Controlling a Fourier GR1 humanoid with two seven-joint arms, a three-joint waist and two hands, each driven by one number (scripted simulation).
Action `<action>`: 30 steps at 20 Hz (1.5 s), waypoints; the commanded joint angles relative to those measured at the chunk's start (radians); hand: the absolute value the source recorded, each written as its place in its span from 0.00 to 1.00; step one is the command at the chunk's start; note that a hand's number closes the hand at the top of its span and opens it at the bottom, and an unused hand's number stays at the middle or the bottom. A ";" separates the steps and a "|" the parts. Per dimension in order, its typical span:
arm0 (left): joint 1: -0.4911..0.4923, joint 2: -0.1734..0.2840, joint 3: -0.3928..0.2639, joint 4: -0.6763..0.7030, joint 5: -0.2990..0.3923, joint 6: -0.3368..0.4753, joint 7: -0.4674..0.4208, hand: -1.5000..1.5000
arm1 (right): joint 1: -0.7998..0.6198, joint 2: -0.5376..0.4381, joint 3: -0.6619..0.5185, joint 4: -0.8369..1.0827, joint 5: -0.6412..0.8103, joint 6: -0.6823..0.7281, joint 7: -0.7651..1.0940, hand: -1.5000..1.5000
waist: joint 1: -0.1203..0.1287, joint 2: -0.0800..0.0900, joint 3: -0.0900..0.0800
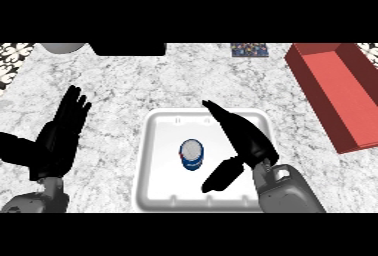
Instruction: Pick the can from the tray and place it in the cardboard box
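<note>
Forearms enter from the lower edge, both grey and cut off by the frame. Right hand (247, 142) sits over the right half of the white tray (159, 150), fingers straight and pointing up-left, thumb spread down-left toward the can; it holds nothing. Can (193, 155) stands upright in the tray's middle, blue body with a pale top, just left of the right hand's thumb and apart from it, though the gap is hard to judge from this steep angle. The hand hides part of the tray's right rim and floor.

Left hand (63, 132) rests open on the counter (125, 85) left of the tray, fingers up, holding nothing.

Tray's near edge lies close to the lower frame edge; bare marble shows on its left, right and beyond.

Red box (332, 95) lies at the right, well apart from the tray, open top, its right side cut off by the frame. It looks red rather than cardboard brown.

Along the far edge: a grey round object (63, 47), a black block (129, 48) and a dark patterned item (249, 49), all cropped and hard to identify.
</note>
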 commanded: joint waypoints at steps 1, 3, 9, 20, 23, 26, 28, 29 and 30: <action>0.032 -0.001 0.035 0.015 -0.003 -0.056 -0.045 0.50 | -0.003 0.064 -0.007 -0.027 0.027 0.023 0.058 0.00 | 0.000 0.000 0.000; -0.012 -0.009 0.035 0.068 0.001 -0.059 -0.026 0.50 | -0.064 0.067 0.043 0.114 0.029 -0.072 -0.002 0.00 | 0.003 0.001 0.000; -0.021 -0.025 0.081 0.078 -0.006 -0.092 -0.045 0.50 | -0.019 0.069 -0.001 0.154 0.062 -0.034 -0.083 0.00 | 0.000 0.001 0.000; -0.076 -0.030 0.115 0.051 -0.038 -0.089 0.029 0.50 | -0.044 0.069 0.025 0.243 0.108 -0.073 -0.104 0.00 | 0.001 0.001 0.000; 0.021 -0.082 0.066 0.030 -0.067 -0.087 -0.010 0.50 | -0.020 0.069 0.033 0.253 0.107 -0.093 -0.130 0.00 | 0.001 0.000 0.000; -0.027 -0.062 0.086 0.008 -0.080 -0.089 0.038 0.50 | 0.003 0.069 0.050 0.222 0.102 -0.068 -0.123 0.00 | -0.001 0.000 0.000; 0.009 -0.122 0.042 -0.012 -0.115 -0.042 0.008 0.50 | -0.062 0.069 0.038 0.340 0.101 -0.100 -0.164 0.00 | 0.003 0.001 0.000; -0.001 -0.121 0.022 -0.035 -0.115 -0.051 0.059 0.50 | -0.059 0.069 0.076 0.307 0.081 -0.130 -0.119 0.00 | 0.002 0.000 0.000; -0.005 -0.102 0.065 0.019 -0.110 -0.079 -0.005 0.50 | -0.062 0.069 0.056 0.306 0.076 -0.120 -0.124 0.00 | 0.001 0.001 0.000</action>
